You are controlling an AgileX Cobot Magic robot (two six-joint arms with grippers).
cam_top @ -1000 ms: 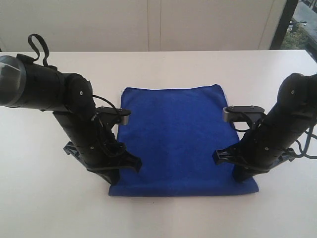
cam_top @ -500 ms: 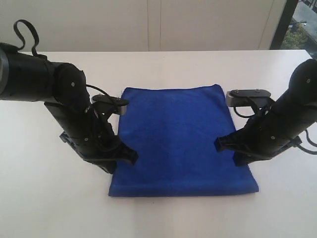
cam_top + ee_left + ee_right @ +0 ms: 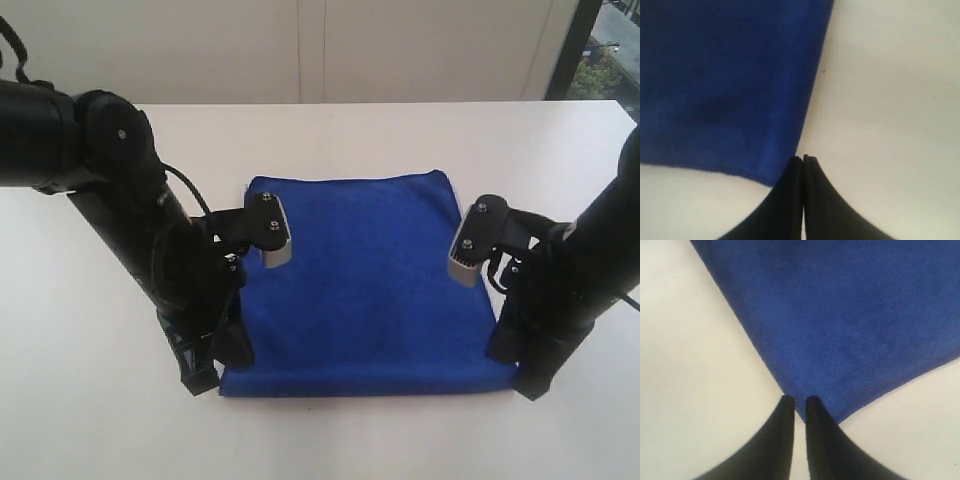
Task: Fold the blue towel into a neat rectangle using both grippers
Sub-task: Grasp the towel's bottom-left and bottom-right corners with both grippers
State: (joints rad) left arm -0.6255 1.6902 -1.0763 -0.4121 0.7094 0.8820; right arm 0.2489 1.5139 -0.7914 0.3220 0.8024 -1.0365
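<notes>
The blue towel (image 3: 370, 290) lies flat on the white table (image 3: 90, 420) as a squarish folded sheet. My left gripper (image 3: 218, 368) points down at its near-left corner. In the left wrist view the left gripper (image 3: 803, 158) has its fingers pressed together, tips above the side hem of the towel (image 3: 725, 85) beside the corner, nothing between them. My right gripper (image 3: 518, 368) stands at the near-right corner. In the right wrist view the right gripper (image 3: 800, 399) shows a narrow gap, and the hem of the towel (image 3: 855, 320) sits below its tips.
A pale wall panel (image 3: 310, 50) runs behind the table's far edge. A dark window frame (image 3: 575, 45) stands at the back right. Bare white tabletop surrounds the towel on all sides.
Both arms have risen over the towel's near corners, and their wrists have tipped so the fingers point steeply down at the table.
</notes>
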